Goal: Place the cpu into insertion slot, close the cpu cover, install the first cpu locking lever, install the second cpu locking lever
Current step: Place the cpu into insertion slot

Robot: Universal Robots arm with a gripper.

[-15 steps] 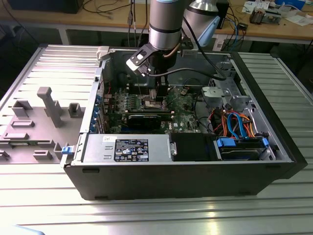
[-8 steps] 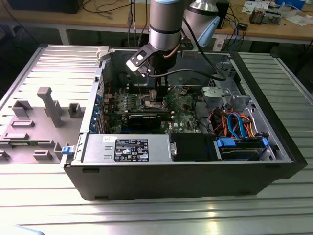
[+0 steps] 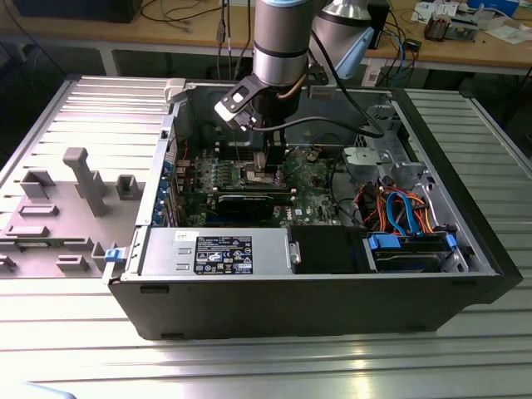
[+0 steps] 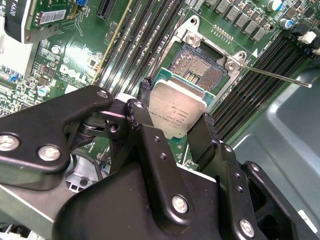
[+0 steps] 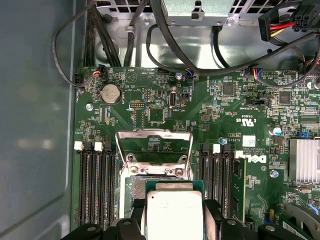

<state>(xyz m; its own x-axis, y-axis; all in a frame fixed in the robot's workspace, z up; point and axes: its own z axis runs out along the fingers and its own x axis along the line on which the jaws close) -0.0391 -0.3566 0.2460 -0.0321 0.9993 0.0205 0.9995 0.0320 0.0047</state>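
The pincer point(image 5: 174, 209), pinching the cpu point(image 4: 176, 109) just over the insertion slot point(image 4: 199, 64) (cpu cover point(image 5: 154, 134) open), may set it down skewed and bend the contacts.

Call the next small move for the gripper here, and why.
Probably a short shift to bring the cpu square over the insertion slot before any lowering. The gripper is shut on the cpu's edges, the cpu cover is swung open, and in the second wrist view the chip overlaps only the slot's near edge, bare contacts showing beyond. Height is hard to judge.
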